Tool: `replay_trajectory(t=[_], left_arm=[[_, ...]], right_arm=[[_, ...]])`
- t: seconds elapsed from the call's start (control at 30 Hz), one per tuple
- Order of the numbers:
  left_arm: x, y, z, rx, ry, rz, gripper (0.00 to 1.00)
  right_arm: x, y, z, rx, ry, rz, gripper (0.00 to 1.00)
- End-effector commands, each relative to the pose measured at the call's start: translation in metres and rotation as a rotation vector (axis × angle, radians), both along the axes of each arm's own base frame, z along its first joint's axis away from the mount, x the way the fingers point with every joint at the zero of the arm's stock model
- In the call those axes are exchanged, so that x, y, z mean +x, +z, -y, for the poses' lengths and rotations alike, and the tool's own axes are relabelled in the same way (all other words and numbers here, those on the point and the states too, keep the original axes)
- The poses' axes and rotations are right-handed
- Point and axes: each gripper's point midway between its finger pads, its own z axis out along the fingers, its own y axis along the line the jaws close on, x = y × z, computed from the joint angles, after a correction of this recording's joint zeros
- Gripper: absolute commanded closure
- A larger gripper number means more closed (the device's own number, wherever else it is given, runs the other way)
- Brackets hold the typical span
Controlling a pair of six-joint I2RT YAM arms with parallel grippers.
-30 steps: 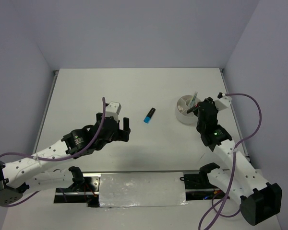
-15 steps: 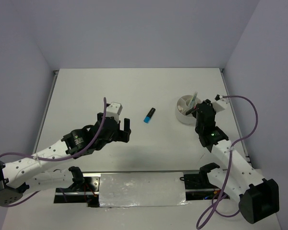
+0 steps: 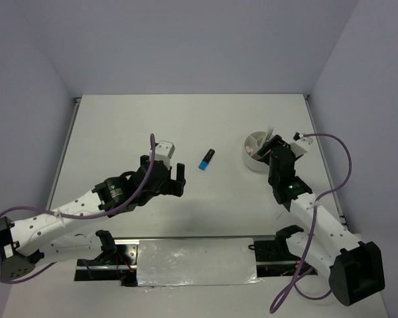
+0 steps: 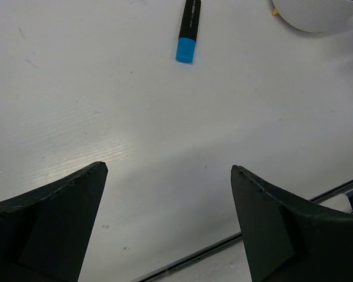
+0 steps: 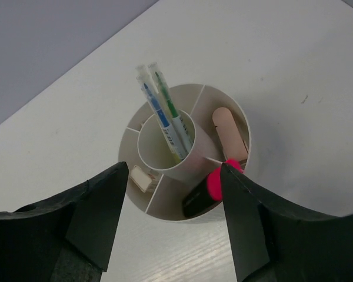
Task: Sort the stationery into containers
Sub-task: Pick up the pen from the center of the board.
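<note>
One item is left out: the blue-ended marker [image 3: 207, 159] lies on the bench [image 3: 119, 126] ahead of your left pincer [image 4: 168, 168], well apart from it. Directly below your right pincer [image 5: 173, 167], the tub [image 5: 165, 200] holds the pens [image 5: 165, 114] in its centre cup. Its outer compartments hold the pink-ended highlighter [image 5: 207, 191], a pinkish eraser [image 5: 229, 132] and a small whitish piece [image 5: 140, 176]. Both pincers stand open, holding nothing. Compared with a second ago, your left pincer has come nearer the marker, which has not moved.
</note>
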Motion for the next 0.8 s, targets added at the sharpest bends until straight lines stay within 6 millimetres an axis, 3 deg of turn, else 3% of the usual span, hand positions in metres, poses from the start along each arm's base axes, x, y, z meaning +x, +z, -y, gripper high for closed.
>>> replay_trajectory(t=[0.0, 0.2, 0.33, 0.43, 0.53, 0.57, 0.6, 0.63, 0.7, 0.73, 0.77], left_arm=[[0.009, 0.01, 0.015, -0.025, -0.023, 0.029, 0.01], [0.023, -0.006, 0.036, -0.008, -0.031, 0.01, 0.01], [0.047, -0.015, 0.053, -0.026, -0.036, -0.026, 0.01], [0.072, -0.045, 0.061, 0.027, -0.017, -0.102, 0.01], [0.093, -0.052, 0.074, 0.065, -0.033, -0.121, 0.01], [0.098, -0.076, 0.081, 0.128, -0.066, -0.159, 0.01], [0.109, -0.07, 0.092, 0.129, -0.077, -0.147, 0.02], [0.112, -0.099, 0.093, 0.204, -0.088, -0.198, 0.03], [0.129, -0.11, 0.104, 0.234, -0.091, -0.213, 0.05], [0.139, -0.105, 0.109, 0.227, -0.086, -0.206, 0.05], [0.138, -0.116, 0.109, 0.244, -0.092, -0.224, 0.05]], right_arm=[[0.002, 0.015, 0.005, 0.004, -0.023, 0.054, 0.28], [-0.001, 0.035, 0.006, -0.009, -0.01, 0.07, 0.21], [-0.008, 0.062, -0.003, 0.008, 0.057, 0.101, 0.2], [-0.013, 0.077, -0.017, 0.005, 0.157, 0.109, 0.2], [-0.018, 0.086, -0.031, -0.009, 0.259, 0.097, 0.2], [-0.018, 0.086, -0.035, -0.021, 0.288, 0.089, 0.2], [-0.02, 0.089, -0.038, -0.024, 0.31, 0.085, 0.2], [-0.021, 0.088, -0.043, -0.026, 0.343, 0.075, 0.2], [-0.025, 0.088, -0.049, -0.026, 0.382, 0.063, 0.2], [-0.026, 0.088, -0.05, -0.032, 0.395, 0.065, 0.2], [-0.028, 0.09, -0.052, -0.032, 0.406, 0.071, 0.2]])
